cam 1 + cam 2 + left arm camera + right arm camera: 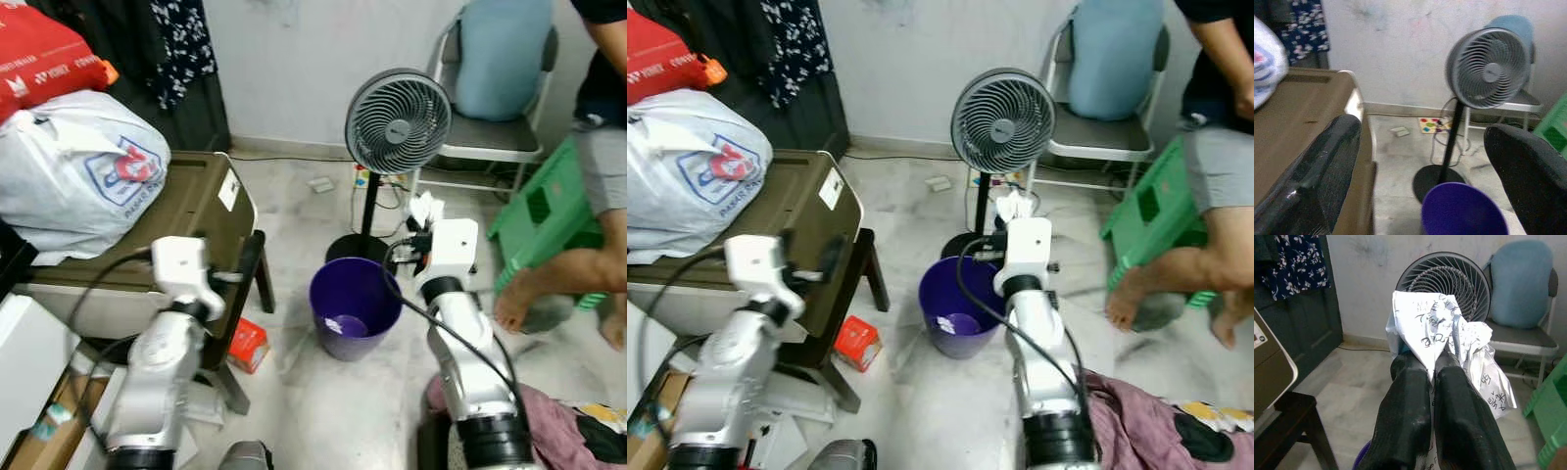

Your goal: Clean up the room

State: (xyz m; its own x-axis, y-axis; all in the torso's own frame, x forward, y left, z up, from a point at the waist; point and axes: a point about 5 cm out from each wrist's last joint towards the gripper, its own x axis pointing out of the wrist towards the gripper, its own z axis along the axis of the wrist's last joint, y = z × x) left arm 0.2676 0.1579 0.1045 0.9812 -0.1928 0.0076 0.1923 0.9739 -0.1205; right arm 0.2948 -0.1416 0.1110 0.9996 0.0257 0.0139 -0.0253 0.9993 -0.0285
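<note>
My right gripper (1432,364) is shut on a crumpled white paper (1440,328) printed with black writing. In the head views the paper (426,211) hangs just past the far right rim of the purple bin (355,305), to the right of the fan's pole. The bin stands on the floor between my two arms, with a pale scrap at its bottom. My left gripper (1422,128) is open and holds nothing. It hovers beside the brown table's corner (250,259), to the left of the bin (1464,210).
A standing fan (397,122) is right behind the bin. A brown table (196,196) carries a white plastic bag (78,166) on the left. A small red box (247,345) lies under it. A person's leg (578,264), a green stool (549,211) and maroon cloth (568,431) are at the right.
</note>
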